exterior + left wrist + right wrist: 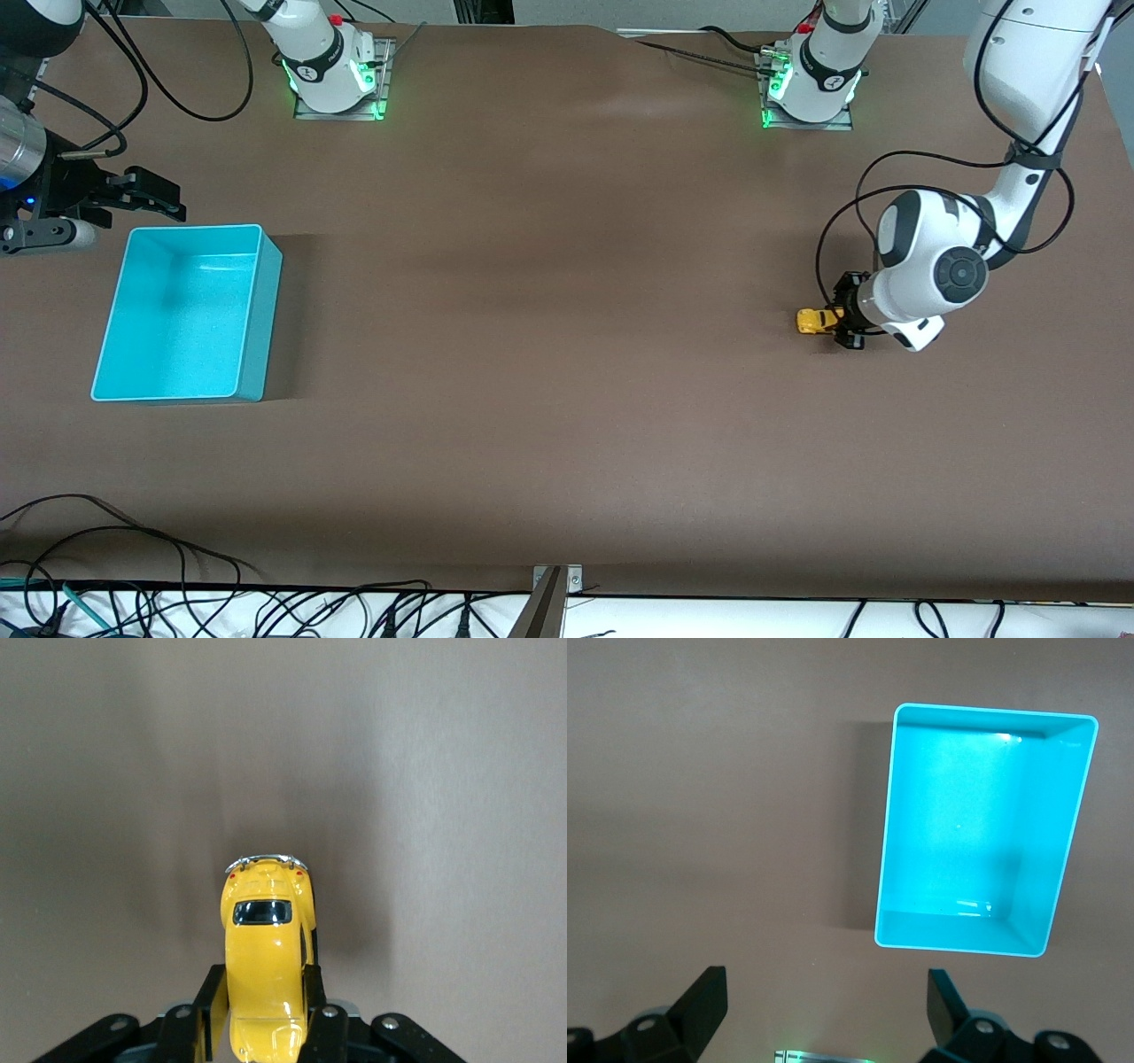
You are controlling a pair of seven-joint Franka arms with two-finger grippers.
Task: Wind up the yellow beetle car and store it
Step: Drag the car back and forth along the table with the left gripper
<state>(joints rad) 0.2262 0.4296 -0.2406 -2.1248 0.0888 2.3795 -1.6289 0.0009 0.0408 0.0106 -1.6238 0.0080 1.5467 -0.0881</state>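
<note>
White arms, black cabled fingers [211, 1010]

Even overhead light, soft shadows, glare inside the turquoise bin [983, 824].

A: What lies on the brown tabletop [567, 354]?
B: A turquoise bin [186, 312] at the right arm's end, and the yellow beetle car [817, 321] at the left arm's end.

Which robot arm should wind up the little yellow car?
Probably the left arm: its tool is shut on the yellow beetle car. The right tool waits open beside the turquoise bin.
</note>
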